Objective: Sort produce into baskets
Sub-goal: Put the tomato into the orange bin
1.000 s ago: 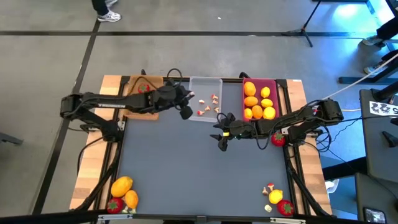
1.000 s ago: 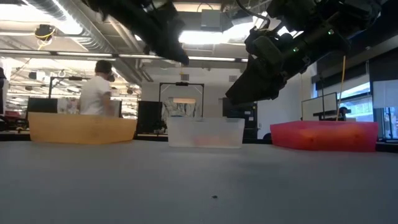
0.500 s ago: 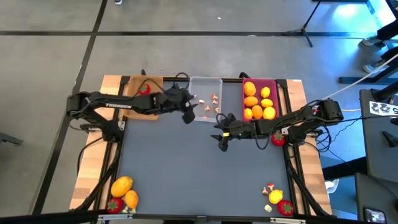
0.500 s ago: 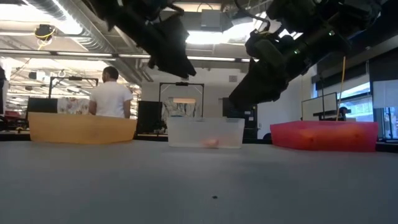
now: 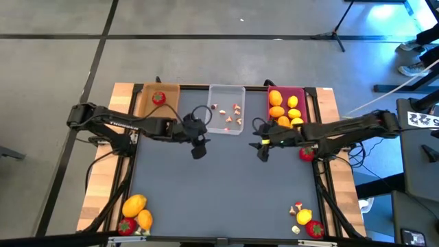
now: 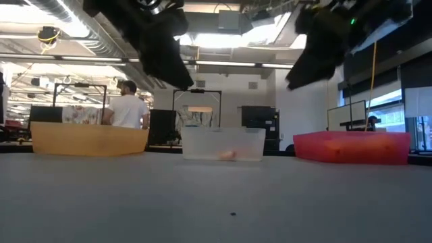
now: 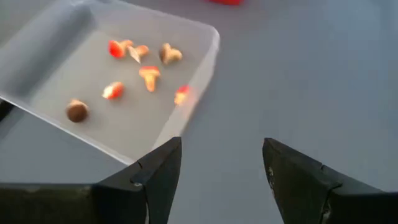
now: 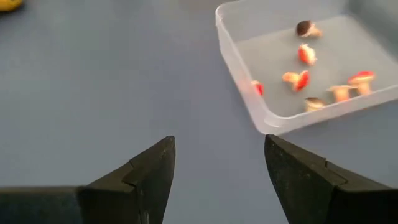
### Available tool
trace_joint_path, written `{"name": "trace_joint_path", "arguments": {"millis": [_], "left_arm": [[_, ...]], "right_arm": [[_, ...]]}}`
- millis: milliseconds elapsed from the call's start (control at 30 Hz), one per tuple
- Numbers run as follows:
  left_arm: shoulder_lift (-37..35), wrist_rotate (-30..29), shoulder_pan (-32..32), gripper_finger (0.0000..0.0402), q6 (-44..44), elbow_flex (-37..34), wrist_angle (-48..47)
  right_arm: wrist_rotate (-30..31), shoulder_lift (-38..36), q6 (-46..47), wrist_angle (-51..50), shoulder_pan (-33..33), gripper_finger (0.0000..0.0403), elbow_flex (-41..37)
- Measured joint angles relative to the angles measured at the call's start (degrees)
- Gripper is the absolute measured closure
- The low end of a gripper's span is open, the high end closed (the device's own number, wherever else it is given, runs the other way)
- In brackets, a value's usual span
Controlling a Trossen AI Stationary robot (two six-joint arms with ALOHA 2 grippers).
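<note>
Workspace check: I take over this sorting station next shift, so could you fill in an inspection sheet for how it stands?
Surface: grey table top, bare in the middle.
Job's things: tan basket holds one strawberry; clear basket holds small mushrooms; pink basket holds yellow and orange fruits. Unsorted pieces lie at the near left corner, more at the near right, and one strawberry by the right edge.
Clutter: nothing seen.
Grippers: left gripper open, empty, above the table near the clear basket; right gripper open, empty, near the pink basket.
Cables: a cable loops at the left wrist.
Surroundings: a person stands in the room behind.
</note>
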Motion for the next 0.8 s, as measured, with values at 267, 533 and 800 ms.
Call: {"name": "trace_joint_path", "arguments": {"millis": [267, 533, 800], "left_arm": [[0.0, -0.3, -1.5, 0.0180, -0.5, -1.5, 0.6], [0.0, -0.4, -1.5, 0.0180, 1.0, -1.5, 1.9], [0.0, -0.4, -1.5, 0.0180, 0.0, -1.5, 1.6]], "right_arm": [[-4.4, -8.0, -4.4, -16.6, 0.0, 0.0159, 8.5], [0.3, -8.9, -7.5, -32.0, 0.0, 0.0152, 17.1], [7.2, -8.8, 6.2, -57.9, 0.0, 0.0022, 22.0]]}}
